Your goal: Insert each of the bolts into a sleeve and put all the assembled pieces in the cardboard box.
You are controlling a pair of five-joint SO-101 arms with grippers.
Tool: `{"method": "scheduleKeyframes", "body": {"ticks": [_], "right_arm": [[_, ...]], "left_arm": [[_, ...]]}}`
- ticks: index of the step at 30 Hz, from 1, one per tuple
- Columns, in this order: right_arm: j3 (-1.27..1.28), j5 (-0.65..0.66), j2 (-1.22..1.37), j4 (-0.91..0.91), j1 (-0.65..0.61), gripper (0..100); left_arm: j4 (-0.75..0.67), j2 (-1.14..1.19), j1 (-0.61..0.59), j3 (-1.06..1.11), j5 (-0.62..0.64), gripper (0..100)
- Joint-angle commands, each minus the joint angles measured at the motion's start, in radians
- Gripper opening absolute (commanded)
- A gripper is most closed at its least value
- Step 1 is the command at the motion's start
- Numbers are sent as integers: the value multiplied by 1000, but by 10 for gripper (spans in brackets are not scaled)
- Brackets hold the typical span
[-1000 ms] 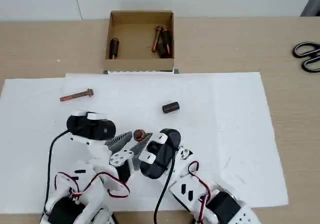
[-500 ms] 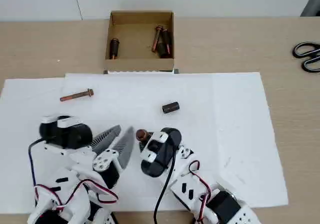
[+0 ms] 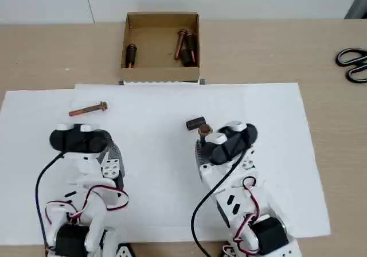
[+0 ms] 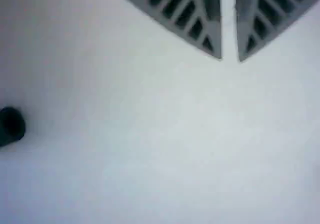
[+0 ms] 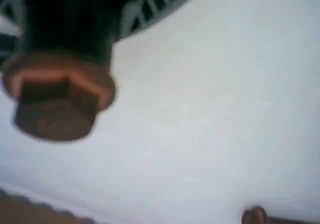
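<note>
While the right tool (image 3: 203, 135) is pinching a copper bolt (image 3: 205, 129), the hex head is poking out just beside the loose black sleeve (image 3: 195, 123) lying on the white paper (image 3: 275, 154). Whether head and sleeve are touching, I cannot tell. In the right wrist view that head is looming large, with a dark cylinder sitting directly behind it and ribbed grey fingers (image 5: 150, 4) flanking it.

Over on the other side, the left tool (image 4: 229, 59) is hovering above the paper. Its two tips are pressed almost together with only a sliver of gap, and it is gripping nothing.

A second bolt (image 3: 87, 109) is lying flat near the paper's far left corner, just beyond the left arm and well apart from the right one.

Beyond the paper's far edge, the cardboard box (image 3: 161, 73) is sitting on the counter (image 3: 287, 50). It is holding one sleeved piece (image 3: 131, 54) on its left side and a cluster of bolt-and-sleeve pieces (image 3: 186, 45) on its right. Scissors (image 3: 352, 65) are resting at the counter's right edge.
</note>
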Motion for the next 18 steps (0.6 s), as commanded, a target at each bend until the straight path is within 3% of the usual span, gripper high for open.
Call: {"method": "scheduleKeyframes", "body": {"ticks": [1, 10, 18], "right_arm": [[-124, -18, 8, 2, 21, 2], [-517, -21, 460, -18, 22, 2], [-928, 54, 1020, -189, 94, 2]], "left_arm": [[-41, -9, -8, 64, -6, 6], [-38, -9, -9, 85, -9, 7], [-40, -9, -6, 136, -86, 7]]}}
